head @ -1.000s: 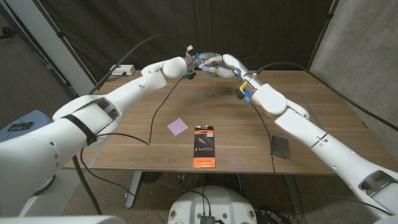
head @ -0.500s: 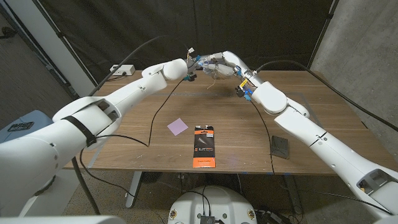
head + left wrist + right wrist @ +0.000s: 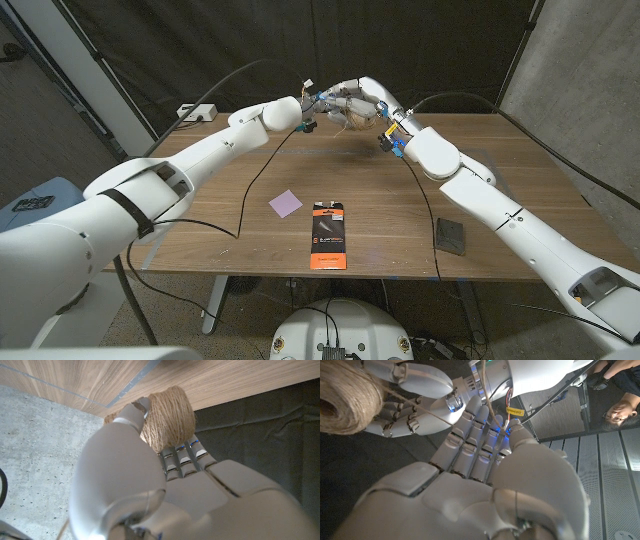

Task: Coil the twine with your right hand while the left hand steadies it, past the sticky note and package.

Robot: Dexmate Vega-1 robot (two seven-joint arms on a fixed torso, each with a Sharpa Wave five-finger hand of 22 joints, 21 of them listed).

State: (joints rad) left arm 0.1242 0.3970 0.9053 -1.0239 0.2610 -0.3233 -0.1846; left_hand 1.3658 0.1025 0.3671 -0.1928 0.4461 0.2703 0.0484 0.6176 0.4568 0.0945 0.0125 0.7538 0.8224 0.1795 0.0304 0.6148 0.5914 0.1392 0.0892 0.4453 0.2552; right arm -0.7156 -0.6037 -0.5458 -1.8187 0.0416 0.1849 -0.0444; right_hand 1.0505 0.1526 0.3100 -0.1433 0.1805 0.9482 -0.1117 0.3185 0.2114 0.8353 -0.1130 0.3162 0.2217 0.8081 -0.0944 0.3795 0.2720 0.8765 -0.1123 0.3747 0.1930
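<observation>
While the left hand [image 3: 150, 475] grips one twine ball [image 3: 167, 417], the right hand [image 3: 485, 460] pinches its strand [image 3: 487, 395].

The head view looks down from high up over the whole table [image 3: 400, 215]. Each wrist view looks very close along its own hand. All three see the twine ball [image 3: 169, 414] held up.
</observation>
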